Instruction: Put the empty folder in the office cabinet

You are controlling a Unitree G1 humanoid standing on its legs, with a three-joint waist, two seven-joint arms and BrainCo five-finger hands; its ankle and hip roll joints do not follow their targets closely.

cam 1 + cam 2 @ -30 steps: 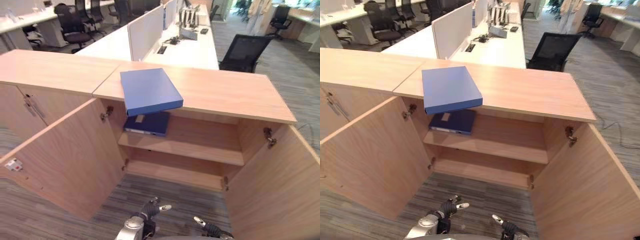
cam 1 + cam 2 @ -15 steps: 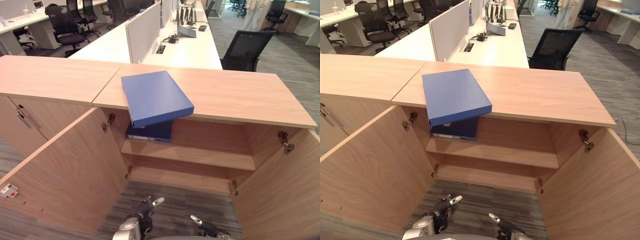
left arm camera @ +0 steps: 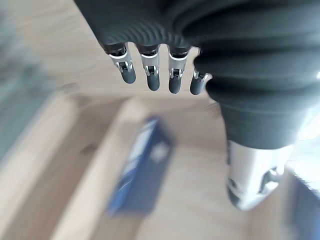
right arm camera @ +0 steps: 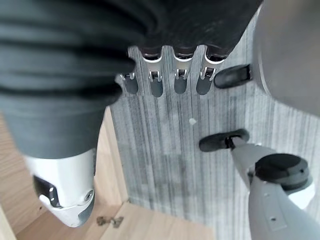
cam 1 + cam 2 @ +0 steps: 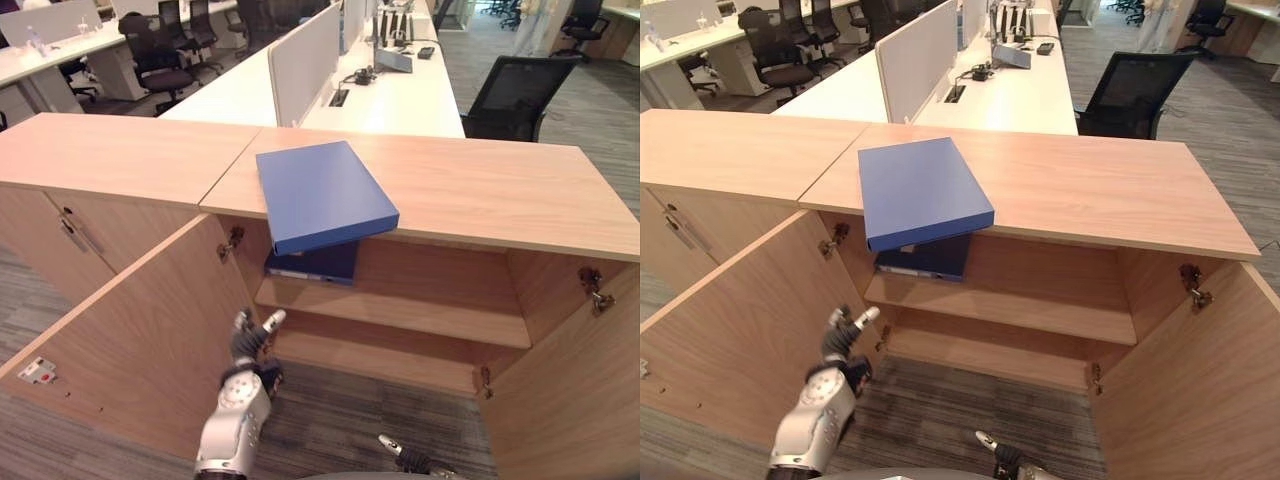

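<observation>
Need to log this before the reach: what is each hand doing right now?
Left hand: open, raised before the cabinet, holding nothing.
Right hand: open, low over the floor, holding nothing.

blue folder (image 5: 322,192) on light wood-grain cabinet (image 5: 500,190); darker blue binder (image 5: 312,265) inside; grey striped carpet (image 5: 330,420).

Open cabinet (image 5: 430,300) ahead, both doors swung wide toward the near side: left door (image 5: 140,340) just left of the raised left hand (image 5: 250,335), right door (image 5: 570,400) at near right; blue folder (image 5: 320,192) overhanging the top's near edge above the upper shelf's left end, a darker folder (image 5: 312,263) lying beneath it there; bare shelf (image 5: 440,310) to the right, lower shelf bare too.
</observation>
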